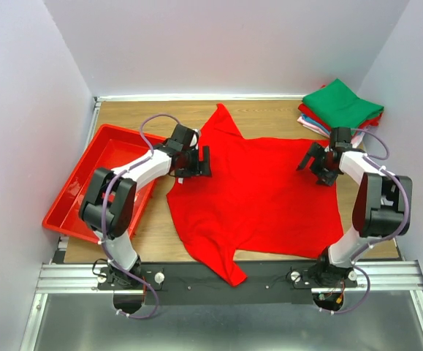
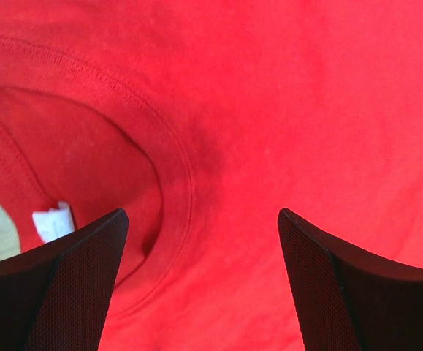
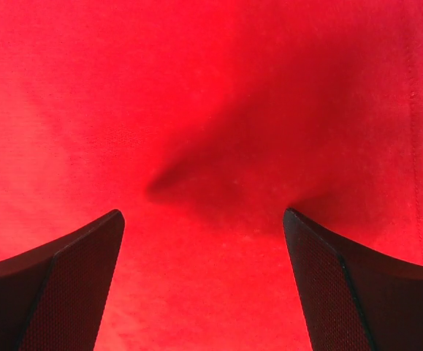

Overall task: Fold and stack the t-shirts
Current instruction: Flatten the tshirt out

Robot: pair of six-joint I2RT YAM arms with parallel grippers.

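Left hand (image 2: 200, 216) spread wide over red t-shirt (image 2: 306, 110) collar (image 2: 176, 172), right hand (image 3: 204, 216) likewise over its cloth, white neck tag (image 2: 52, 221) unreadable

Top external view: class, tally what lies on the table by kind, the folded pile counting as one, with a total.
Bright red cloth t-shirt, spread flat: 1
Pile of folded cloth t-shirts, green on top: 1
Red plastic tray: 1
Total: 3

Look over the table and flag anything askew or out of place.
The red t-shirt lies spread but skewed on the table, and one corner hangs over the near edge onto the black rail. A small crease shows in the cloth in the right wrist view. The folded stack and red tray look fine.
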